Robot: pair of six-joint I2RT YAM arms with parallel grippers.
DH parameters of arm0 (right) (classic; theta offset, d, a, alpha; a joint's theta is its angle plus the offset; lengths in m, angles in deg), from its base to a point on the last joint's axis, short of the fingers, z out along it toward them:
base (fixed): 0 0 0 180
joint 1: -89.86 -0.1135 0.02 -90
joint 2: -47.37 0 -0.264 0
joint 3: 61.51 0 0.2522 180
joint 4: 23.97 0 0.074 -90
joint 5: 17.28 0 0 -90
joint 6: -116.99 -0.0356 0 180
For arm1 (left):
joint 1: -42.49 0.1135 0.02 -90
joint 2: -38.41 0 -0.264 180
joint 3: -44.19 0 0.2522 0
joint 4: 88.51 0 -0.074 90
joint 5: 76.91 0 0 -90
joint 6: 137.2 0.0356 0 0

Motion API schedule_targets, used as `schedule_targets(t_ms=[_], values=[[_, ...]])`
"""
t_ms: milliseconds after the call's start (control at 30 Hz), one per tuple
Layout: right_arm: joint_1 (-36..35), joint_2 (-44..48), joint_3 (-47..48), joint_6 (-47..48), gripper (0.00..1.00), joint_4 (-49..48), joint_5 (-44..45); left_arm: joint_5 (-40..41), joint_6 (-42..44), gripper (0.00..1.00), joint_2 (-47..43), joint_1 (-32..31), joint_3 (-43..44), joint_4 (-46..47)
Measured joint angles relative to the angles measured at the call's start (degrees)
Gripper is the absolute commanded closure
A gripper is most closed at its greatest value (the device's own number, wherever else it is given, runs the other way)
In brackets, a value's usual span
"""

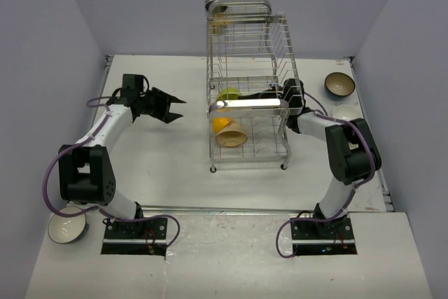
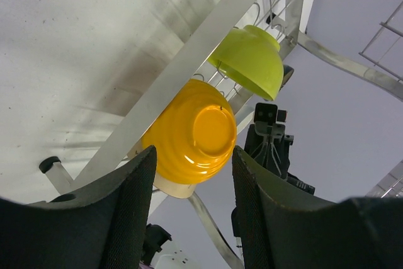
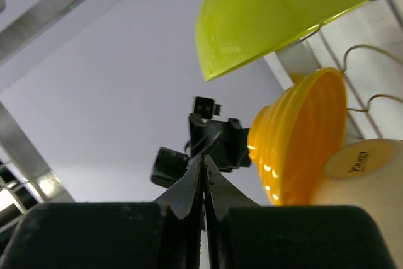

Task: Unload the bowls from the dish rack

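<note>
The chrome wire dish rack (image 1: pixel 248 68) stands mid-table. Its lower tier holds a lime-green bowl (image 1: pixel 229 94), an orange ribbed bowl (image 1: pixel 221 124) and a beige bowl (image 1: pixel 234 136), all on edge. A yellowish bowl (image 1: pixel 220 20) sits in the upper tier. My left gripper (image 1: pixel 178 110) is open and empty, left of the rack; its view faces the orange bowl (image 2: pixel 195 137) and the green bowl (image 2: pixel 249 61). My right gripper (image 1: pixel 280 96) is shut and empty inside the rack, reaching in from the right, with the green bowl (image 3: pixel 277 14) and orange bowl (image 3: pixel 299 137) beside it.
A dark bowl with a pale inside (image 1: pixel 339 85) and a white bowl (image 1: pixel 345 112) sit on the table at the back right. Another white bowl (image 1: pixel 66 227) lies at the near left by the left arm's base. The rack's flat left side bar (image 2: pixel 182 74) crosses the left wrist view.
</note>
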Motion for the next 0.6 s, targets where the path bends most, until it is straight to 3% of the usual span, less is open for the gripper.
schedule_targets(t_ms=[267, 600], values=[[2.38, -0.04, 0.46, 14.62, 0.97, 6.01, -4.02, -0.63, -0.02, 0.47, -0.35, 0.00, -0.81, 1.40], [3.19, 0.35, 0.48, 26.69, 0.81, 10.69, -7.69, -1.66, -0.02, 0.47, -0.37, 0.00, -1.88, 2.54]])
